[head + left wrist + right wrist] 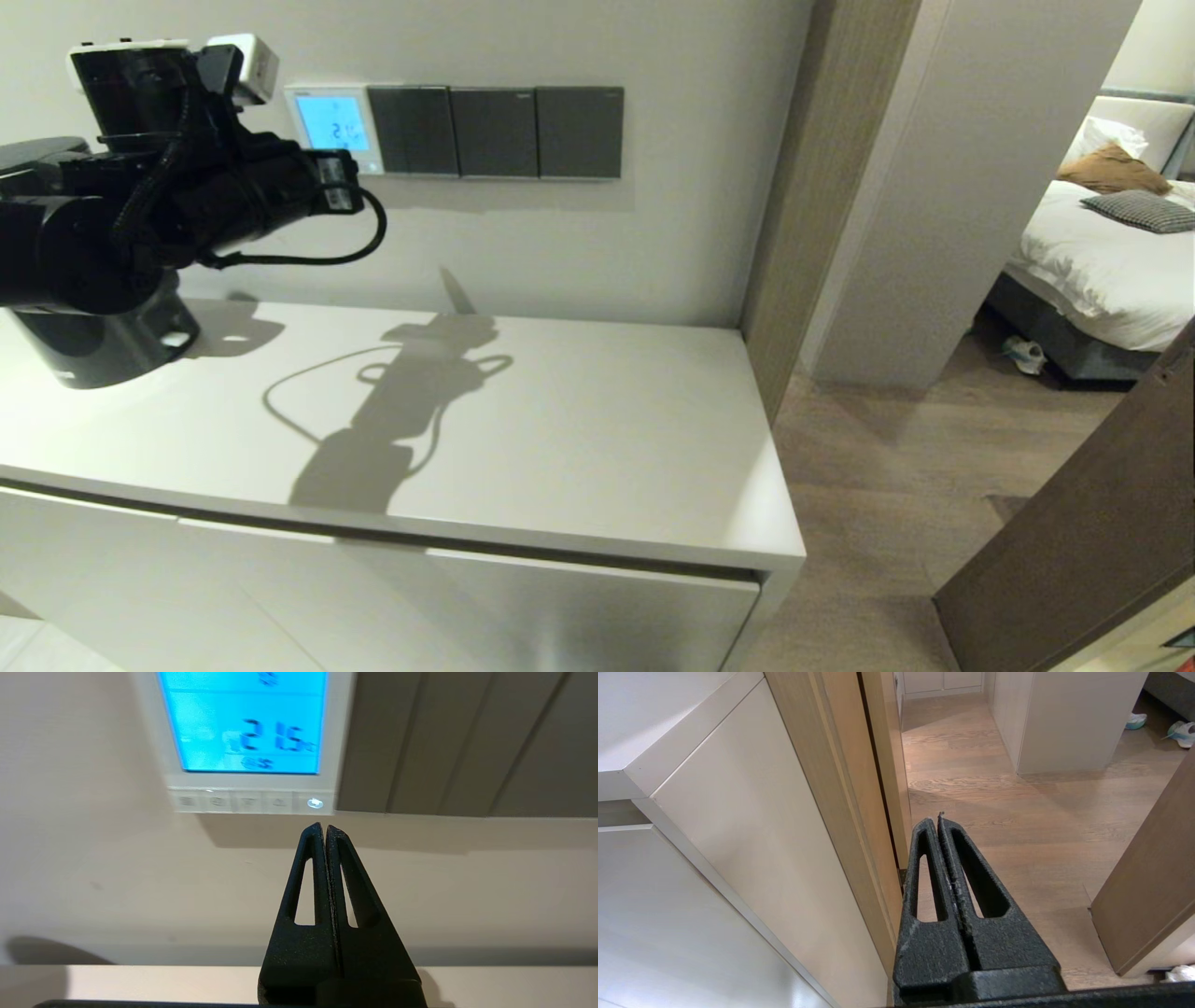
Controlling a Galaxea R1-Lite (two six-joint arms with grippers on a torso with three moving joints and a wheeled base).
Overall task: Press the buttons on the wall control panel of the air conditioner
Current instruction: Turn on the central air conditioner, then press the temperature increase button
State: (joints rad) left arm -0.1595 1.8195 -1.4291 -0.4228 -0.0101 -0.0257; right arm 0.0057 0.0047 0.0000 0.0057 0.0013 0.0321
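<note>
Both fingers pressed together, the left hand (325,827) points just below the control panel (252,737), not touching.

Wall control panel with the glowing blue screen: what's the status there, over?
Left gripper shut, tips just below white wall control panel, near lit round button. Right gripper shut, parked low by pale cabinet. Nothing in the way.

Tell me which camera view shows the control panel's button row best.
The left wrist view: the button row shows whole, just beyond the shut left gripper. The head view shows only the control panel, most of its buttons hidden behind the arm. The right wrist view misses it.
</note>
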